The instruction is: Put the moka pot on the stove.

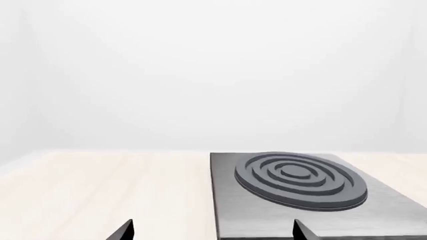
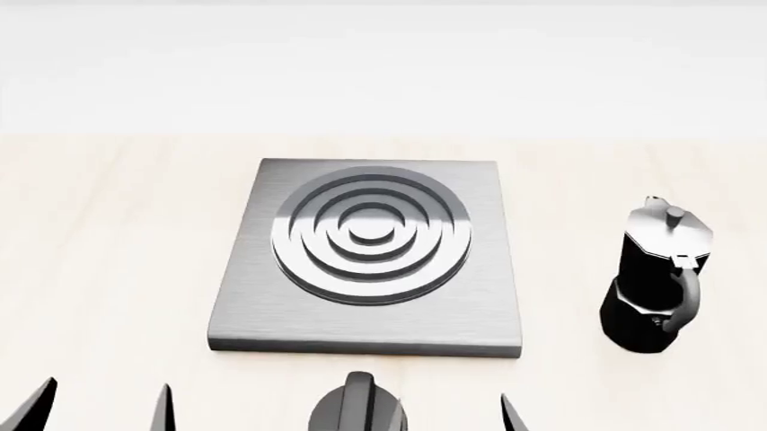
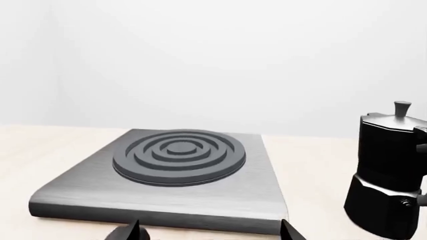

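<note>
The stove [image 2: 366,256] lies flat in the middle of the pale wooden table [image 2: 108,269] in the head view, a square grey plate with its raised ring burner [image 2: 372,235] centred on it; the moka pot [image 2: 656,274] stands upright on the table to the right of the stove, apart from its edge, its handle turned toward the robot and its silvery lid with the knob on top; just in front of the stove's near edge sits a squat round black knob [image 2: 358,406] with a ridge, partly cut off by the frame

The left gripper [image 2: 102,406] shows only as two dark fingertips at the lower left of the head view, set apart with bare table between them — nothing is held; in the left wrist view its tips [image 1: 212,231] stand wide, straddling the stove's near left corner, the burner [image 1: 300,180] lying ahead

The right gripper [image 3: 210,231] also stands spread wide in its own wrist view, with the stove's [image 3: 167,185] front edge between and beyond the tips and nothing gripped; the moka pot [image 3: 388,172] rises beside the stove there, off to one side of the fingers and untouched; in the head view both right fingertips show — low, one near the stove's front right corner
</note>
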